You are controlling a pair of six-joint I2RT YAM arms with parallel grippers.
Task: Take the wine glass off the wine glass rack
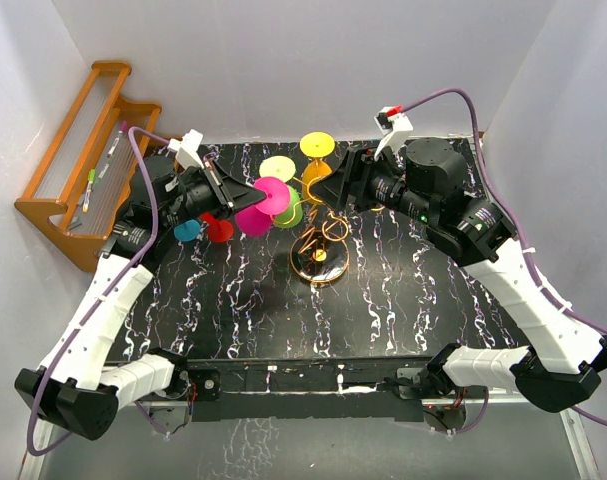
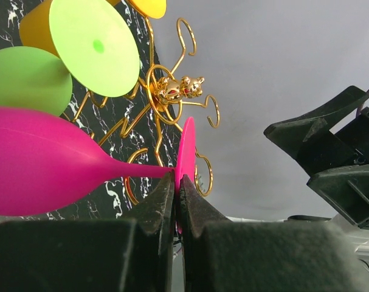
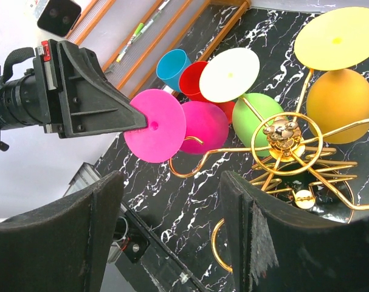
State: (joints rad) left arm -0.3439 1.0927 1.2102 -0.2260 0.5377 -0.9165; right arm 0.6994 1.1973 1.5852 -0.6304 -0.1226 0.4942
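**Pink wine glass (image 2: 44, 161) pinched at its foot**

The left gripper (image 2: 177, 181) is clamped on the glass's foot disc. The right gripper (image 3: 172, 179) hangs spread wide. The glass is held up sideways beside the gold wine glass rack (image 2: 169, 91) on the bench (image 1: 243, 300).

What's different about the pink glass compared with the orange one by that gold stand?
The pink glass is one colour; the orange glass has a yellow foot. The left gripper pinches the pink glass's foot; nothing touches the orange glass. The pink glass is left of the wine glass rack, the orange glass at its far side. Both are opaque, with round feet.
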